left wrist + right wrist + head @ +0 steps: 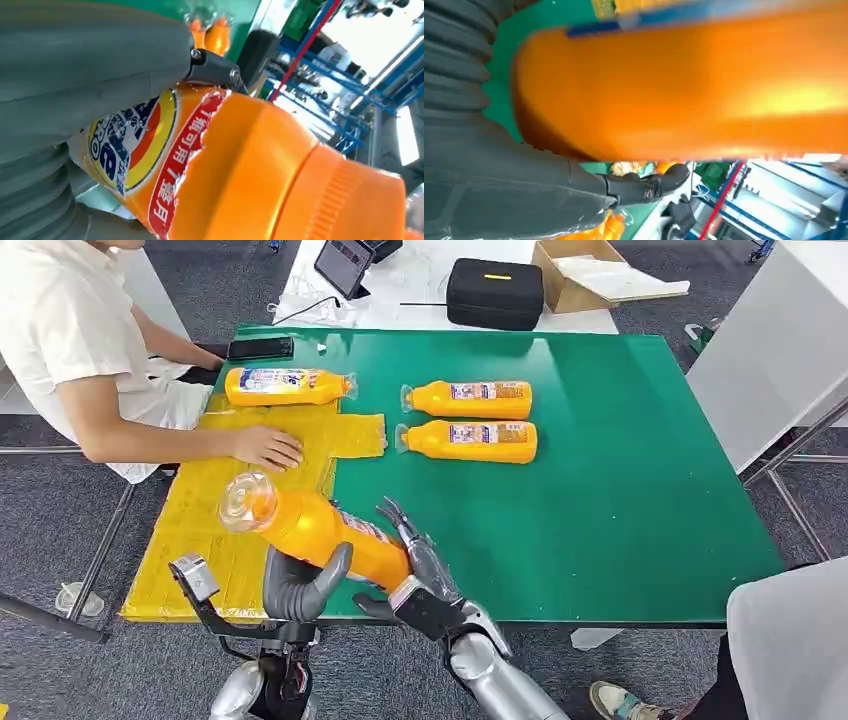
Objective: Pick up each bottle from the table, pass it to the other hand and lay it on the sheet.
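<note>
1. A person in a white shirt (60, 330) sat at the green table's (620, 490) far left corner, one hand (268, 448) lying flat and palm down.
2. A black phone (260, 347) lay at the table's far edge, just beside that person's arm.
3. Beyond the table stood a white surface (410, 290) carrying a propped tablet (344, 264), a black zip case (494, 292) and an open cardboard box (585, 275).
4. A second person's grey sleeve (790, 640) and a shoe (615, 702) showed at the near right, on the grey carpet (60, 540).
</note>
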`<state>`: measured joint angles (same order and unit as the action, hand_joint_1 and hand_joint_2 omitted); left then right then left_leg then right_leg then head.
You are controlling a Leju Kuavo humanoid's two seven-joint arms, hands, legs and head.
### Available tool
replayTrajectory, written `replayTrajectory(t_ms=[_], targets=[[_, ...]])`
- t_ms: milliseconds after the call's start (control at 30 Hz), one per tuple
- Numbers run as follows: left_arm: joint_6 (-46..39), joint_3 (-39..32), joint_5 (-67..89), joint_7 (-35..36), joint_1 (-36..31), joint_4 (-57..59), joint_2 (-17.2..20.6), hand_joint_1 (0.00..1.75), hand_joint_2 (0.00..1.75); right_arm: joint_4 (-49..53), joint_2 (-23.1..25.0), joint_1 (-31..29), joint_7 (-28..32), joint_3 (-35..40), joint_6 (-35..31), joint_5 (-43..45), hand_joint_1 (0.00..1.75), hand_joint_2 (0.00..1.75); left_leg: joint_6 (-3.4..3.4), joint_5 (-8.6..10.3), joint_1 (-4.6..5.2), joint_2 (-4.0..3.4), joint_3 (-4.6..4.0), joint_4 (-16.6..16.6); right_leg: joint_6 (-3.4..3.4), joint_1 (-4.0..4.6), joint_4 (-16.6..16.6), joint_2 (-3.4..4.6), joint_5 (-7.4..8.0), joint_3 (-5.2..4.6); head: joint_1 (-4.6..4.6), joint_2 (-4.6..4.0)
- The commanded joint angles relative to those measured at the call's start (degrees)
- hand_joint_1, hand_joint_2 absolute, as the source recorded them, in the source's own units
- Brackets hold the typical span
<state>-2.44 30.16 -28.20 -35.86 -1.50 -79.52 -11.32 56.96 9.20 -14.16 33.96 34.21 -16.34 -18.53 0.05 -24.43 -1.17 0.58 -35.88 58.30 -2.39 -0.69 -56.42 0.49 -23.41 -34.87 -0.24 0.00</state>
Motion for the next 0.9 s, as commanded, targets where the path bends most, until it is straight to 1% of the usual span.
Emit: replayTrajectory(t_ms=[33, 67, 167, 200, 233, 267, 300, 333, 367, 400, 433, 467, 500, 533, 567, 600, 633, 667, 700, 800, 833, 867, 900], targets=[[-8.2, -2.8, 9.1, -3.7, -0.5, 2.1, 1.6, 1.75, 1.75, 0.4, -2.3, 2.7, 1.6, -1.5, -4.3, -0.7, 0.0, 0.0, 0.03, 0.0, 0.01, 0.04, 0.13, -0.1, 0.04, 0.01, 0.1, -0.08, -0.02, 0.15, 0.0, 0.0], [-8.2, -2.8, 9.1, -3.7, -0.5, 2.1, 1.6, 1.75, 1.75, 0.4, -2.3, 2.7, 1.6, -1.5, -4.3, -0.7, 0.0, 0.0, 0.06, -0.04, 0.03, 0.02, 0.32, -0.1, 0.09, 0.01, 0.1, -0.11, -0.07, 0.32, 0.0, 0.0], [-8.2, -2.8, 9.1, -3.7, -0.5, 2.1, 1.6, 1.75, 1.75, 0.4, -2.3, 2.7, 1.6, -1.5, -4.3, -0.7, 0.0, 0.0, 0.03, -0.01, 0.01, -0.01, 0.11, -0.1, 0.05, 0.01, 0.0, -0.06, -0.01, 0.11, 0.0, 0.0], [-9.4, -2.8, 10.7, -3.9, -0.5, 2.0, 1.6, 1.75, 1.75, 0.6, -2.3, 2.5, 1.3, -1.3, -6.1, -2.5, 0.0, 0.0, 0.06, -0.03, 0.03, -0.01, 0.24, -0.1, 0.08, 0.0, 0.1, -0.09, -0.05, 0.24, 0.0, 0.0], [-13.4, -3.3, 15.4, -4.1, -0.3, 1.6, 1.7, 1.75, 1.75, 0.6, -2.9, 3.1, 1.0, -1.4, -9.8, -5.8, 0.0, 0.0, 0.08, -0.08, 0.04, -0.04, 0.37, -0.1, 0.12, 0.01, 0.1, -0.08, -0.08, 0.36, 0.0, 0.0], [-17.6, -3.9, 20.4, -4.1, 0.0, 1.2, 2.1, 1.75, 1.75, 0.3, -3.9, 3.9, 0.8, -1.9, -15.0, -9.5, 0.0, 0.0, 0.04, -0.02, 0.03, -0.04, 0.16, -0.1, 0.06, -0.01, 0.1, -0.03, -0.02, 0.14, 0.0, 0.0], [-19.1, -4.9, 23.1, -4.1, 0.5, 1.0, 1.9, 1.75, 1.75, 0.1, -4.5, 4.5, 0.7, -2.6, -17.3, -11.7, 0.0, 0.0, 0.07, -0.05, 0.05, -0.06, 0.3, -0.1, 0.09, -0.01, 0.1, -0.04, -0.05, 0.28, 0.0, 0.0], [-22.2, -5.6, 27.6, -4.1, 0.8, 0.9, 2.2, 1.75, 1.75, 0.5, -5.1, 5.5, 1.0, -4.2, -22.0, -14.1, 0.0, 0.0, 0.06, -0.04, 0.03, -0.02, 0.27, -0.1, 0.08, 0.0, 0.1, -0.09, -0.05, 0.28, -0.02, 0.0], [-23.5, -6.5, 29.5, -4.1, 1.2, 0.8, 2.2, 1.75, 1.75, 1.6, -5.3, 6.9, 1.6, -6.6, -23.7, -16.5, 0.0, 0.0, 0.05, -0.01, 0.02, 0.05, 0.21, -0.1, 0.05, 0.0, 0.1, -0.13, -0.03, 0.23, 0.0, 0.0], [-25.2, -7.5, 31.9, -3.9, 1.6, 0.6, 2.4, 1.75, 1.75, 5.2, -3.5, 9.6, 3.6, -14.0, -23.7, -21.0, 0.0, 0.0, 0.04, 0.0, 0.03, 0.07, 0.16, -0.1, 0.04, 0.0, 0.1, -0.14, -0.03, 0.17, 0.0, 0.0], [-26.8, -8.5, 33.9, -4.1, 2.1, -0.1, 2.7, 1.75, 1.75, 11.0, -1.7, 12.5, 6.0, -19.8, -23.7, -23.7, 0.0, 0.0, 0.06, -0.04, 0.05, 0.12, 0.32, -0.1, 0.09, -0.01, 0.1, -0.22, -0.1, 0.34, 0.0, 0.0], [-27.4, -8.8, 34.9, -4.1, 2.3, -0.5, 2.8, 1.75, 1.75, 15.1, -1.2, 13.9, 6.0, -21.5, -23.7, -25.2, 0.0, 0.0, 0.08, -0.08, 0.05, 0.16, 0.4, -0.1, 0.11, 0.0, 0.1, -0.28, -0.16, 0.44, 0.0, 0.02], [-27.8, -9.2, 35.6, -4.1, 2.5, -0.9, 2.9, 1.75, 1.75, 18.8, -0.7, 15.1, 6.0, -22.9, -23.7, -26.4, 0.0, 0.0, 0.03, -0.01, 0.04, 0.13, 0.02, 0.0, 0.06, -0.02, 0.0, -0.18, -0.07, 0.04, 0.0, 0.02], [-27.8, -9.2, 35.6, -4.1, 2.5, -0.9, 2.9, 1.75, 1.75, 18.8, -0.7, 15.1, 6.0, -22.9, -23.7, -26.4, 0.0, 0.0, 0.05, -0.09, 0.06, 0.16, 0.12, 0.0, 0.09, -0.03, -0.1, -0.24, -0.17, 0.14, 0.02, 0.0], [-27.8, -9.2, 35.6, -4.1, 2.5, -0.9, 2.9, 1.75, 1.75, 18.8, -0.7, 15.1, 6.0, -22.9, -23.7, -26.4, 0.0, 0.0, 0.04, -0.09, 0.05, 0.03, 0.1, 0.0, 0.09, -0.02, -0.1, -0.1, -0.13, 0.09, 0.0, 0.0], [-28.4, -9.3, 36.9, -3.7, 2.3, -1.1, 2.9, 1.75, 1.75, 22.1, 0.0, 16.0, 6.0, -23.7, -23.7, -27.3, 0.0, 0.0, 0.07, -0.2, 0.07, 0.0, 0.34, 0.0, 0.15, -0.02, -0.1, -0.12, -0.24, 0.31, 0.0, 0.0], [-30.9, -9.2, 41.0, -3.2, 1.9, -0.5, 3.1, 1.75, 1.75, 27.3, 0.6, 17.1, 6.0, -24.6, -23.7, -27.6, 0.0, 0.0, 0.04, -0.1, 0.05, -0.03, 0.17, 0.0, 0.1, -0.01, 0.0, -0.04, -0.11, 0.16, 0.0, 0.0], [-32.6, -9.0, 44.1, -2.6, 1.4, 0.4, 3.4, 1.75, 1.75, 29.0, 0.7, 17.3, 6.0, -24.6, -23.7, -27.5, 0.0, 0.0, 0.03, -0.08, 0.04, 0.06, 0.01, 0.0, 0.09, -0.01, -0.1, -0.13, -0.11, 0.02, 0.0, 0.0], [-36.7, -8.6, 52.8, 0.2, -0.3, 3.8, 4.2, 1.75, 1.75, 30.7, 0.1, 17.0, 6.0, -23.1, -23.7, -25.1, 0.0, 0.0, 0.03, -0.02, 0.06, 0.1, -0.08, 0.0, 0.07, -0.03, -0.1, -0.15, -0.08, -0.07, 0.0, 0.0], [-36.7, -8.6, 52.8, 0.2, -0.3, 3.8, 4.2, 1.75, 1.75, 30.7, 0.1, 17.0, 6.0, -23.1, -23.7, -25.1, 0.0, 0.0, 0.03, -0.02, 0.04, -0.01, 0.0, 0.0, 0.08, -0.01, 0.0, -0.04, -0.03, 0.0, 0.02, 0.0], [-37.6, -8.6, 66.3, 6.3, -2.4, 9.3, 5.2, 1.75, 1.75, 28.3, -0.6, 15.9, 6.0, -20.6, -23.7, -24.0, 0.0, 0.0, 0.04, -0.04, 0.03, -0.05, 0.09, 0.0, 0.1, 0.0, 0.0, -0.03, -0.04, 0.08, -0.02, 0.0], [-37.6, -8.3, 72.9, 9.5, -3.8, 12.9, 6.1, 1.75, 1.75, 27.2, -0.9, 15.3, 6.0, -19.4, -23.7, -22.8, 0.0, 0.0, 0.03, 0.01, 0.04, -0.02, 0.1, -0.1, 0.08, -0.02, 0.1, -0.05, 0.01, 0.06, 0.0, 0.0], [-37.4, -7.7, 79.8, 13.0, -6.4, 18.7, 6.8, 1.75, 1.75, 24.0, -1.3, 13.9, 6.0, -17.4, -23.7, -21.4, 0.0, 0.0, 0.04, 0.01, 0.05, -0.03, 0.25, -0.1, 0.13, -0.01, 0.1, -0.08, 0.0, 0.2, 0.0, 0.0]])
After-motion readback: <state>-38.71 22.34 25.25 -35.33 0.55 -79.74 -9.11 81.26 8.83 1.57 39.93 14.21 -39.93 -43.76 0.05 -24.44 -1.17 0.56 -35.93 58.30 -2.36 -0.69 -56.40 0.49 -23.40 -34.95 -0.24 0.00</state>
